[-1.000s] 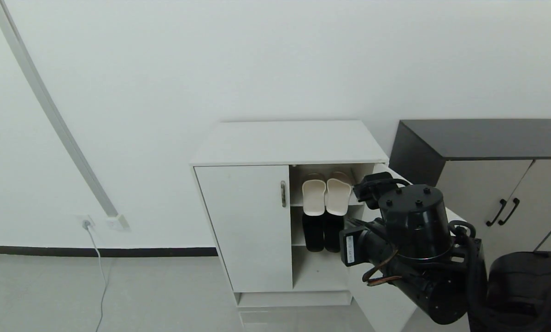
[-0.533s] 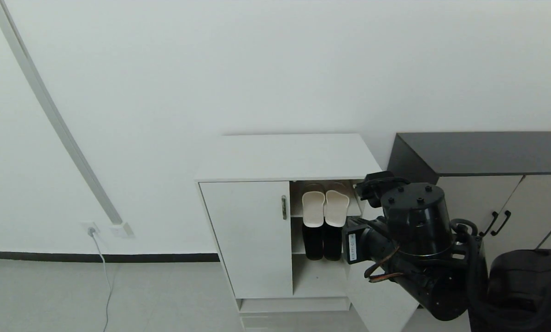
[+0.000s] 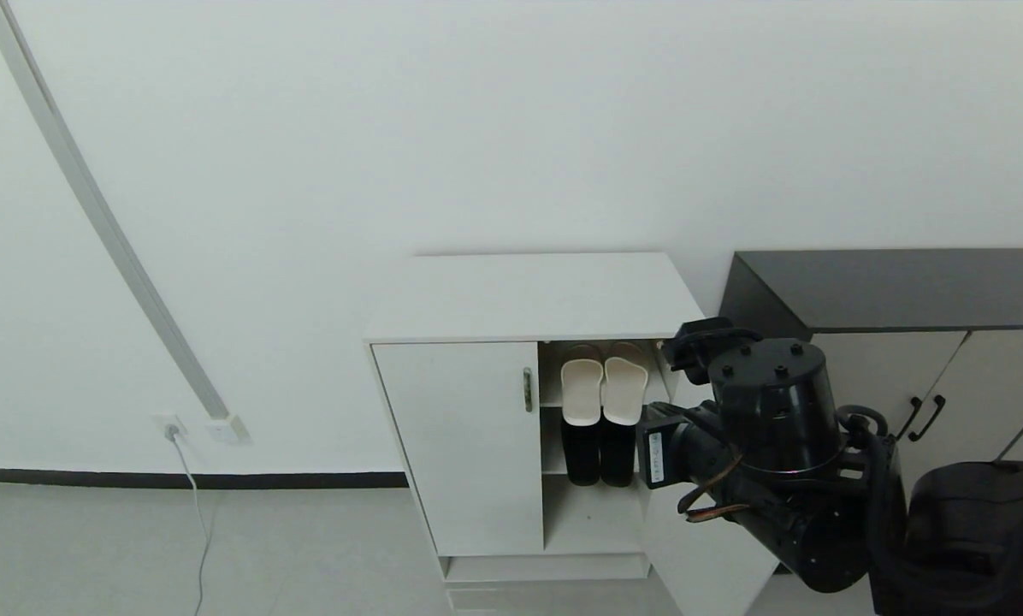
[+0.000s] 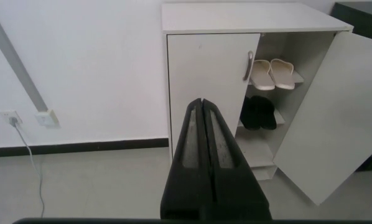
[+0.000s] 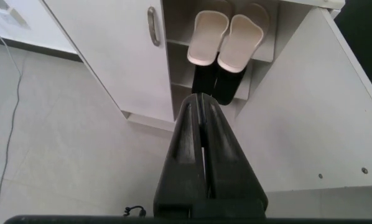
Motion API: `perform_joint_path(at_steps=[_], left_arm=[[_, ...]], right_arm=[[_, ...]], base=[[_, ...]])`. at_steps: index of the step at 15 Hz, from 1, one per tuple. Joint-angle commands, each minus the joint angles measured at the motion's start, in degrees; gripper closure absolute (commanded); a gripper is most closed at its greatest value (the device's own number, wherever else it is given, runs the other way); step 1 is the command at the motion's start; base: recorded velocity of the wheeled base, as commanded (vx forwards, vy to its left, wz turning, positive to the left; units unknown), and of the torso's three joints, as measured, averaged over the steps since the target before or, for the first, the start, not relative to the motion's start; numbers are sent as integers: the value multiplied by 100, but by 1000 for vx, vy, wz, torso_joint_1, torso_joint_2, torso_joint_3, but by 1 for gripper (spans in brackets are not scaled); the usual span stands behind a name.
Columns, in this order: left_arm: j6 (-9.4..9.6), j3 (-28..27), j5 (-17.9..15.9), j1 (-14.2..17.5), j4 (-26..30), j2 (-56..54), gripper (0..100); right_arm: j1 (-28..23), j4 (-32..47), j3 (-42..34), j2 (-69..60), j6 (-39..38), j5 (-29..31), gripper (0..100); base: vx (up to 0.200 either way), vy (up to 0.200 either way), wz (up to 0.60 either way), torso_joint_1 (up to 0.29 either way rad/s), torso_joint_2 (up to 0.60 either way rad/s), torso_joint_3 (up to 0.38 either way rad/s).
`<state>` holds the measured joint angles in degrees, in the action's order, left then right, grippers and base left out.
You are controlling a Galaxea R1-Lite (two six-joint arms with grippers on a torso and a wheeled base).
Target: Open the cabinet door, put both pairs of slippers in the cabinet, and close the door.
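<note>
You had the white slippers (image 3: 604,389) and black slippers (image 3: 599,449) shelved inside the cabinet (image 3: 520,295). Its open door (image 5: 298,118) stood just beside your right tool (image 5: 201,96), the nearer one, closed and empty. The left tool (image 4: 202,101) was closed too.

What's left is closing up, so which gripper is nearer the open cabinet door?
Right. The right gripper hangs close beside the open cabinet door, at its inner face, in front of the shelved white slippers. The left gripper sits farther back, with the whole cabinet ahead of it.
</note>
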<state>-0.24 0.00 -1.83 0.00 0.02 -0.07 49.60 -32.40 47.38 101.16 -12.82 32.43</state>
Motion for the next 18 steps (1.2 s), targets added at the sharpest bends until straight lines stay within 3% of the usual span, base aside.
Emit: perform_joint_path(at_steps=[1,3,12,14,18], left_arm=[[-2,-9,-2,0,-2,7,100],[-2,0,-2,0,-2,7,100],[-2,0,-2,0,-2,7,100],[-2,0,-2,0,-2,7,100],[7,0,-2,0,-2,7,100]], right_arm=[[-30,-3,-1,18,-1,-35,100],[-91,-3,-1,36,-1,-35,100],[-153,-3,-28,53,-1,-79,100],[-153,-56,-28,88,-1,-79,100],[-583,-311,104,343,105,-219,100]], base=[[0,0,-600,2,2,-2],[0,0,-600,-2,-7,0],[0,0,0,0,0,0],[-200,0,0,2,5,0],[-50,0,0,-1,1,2]])
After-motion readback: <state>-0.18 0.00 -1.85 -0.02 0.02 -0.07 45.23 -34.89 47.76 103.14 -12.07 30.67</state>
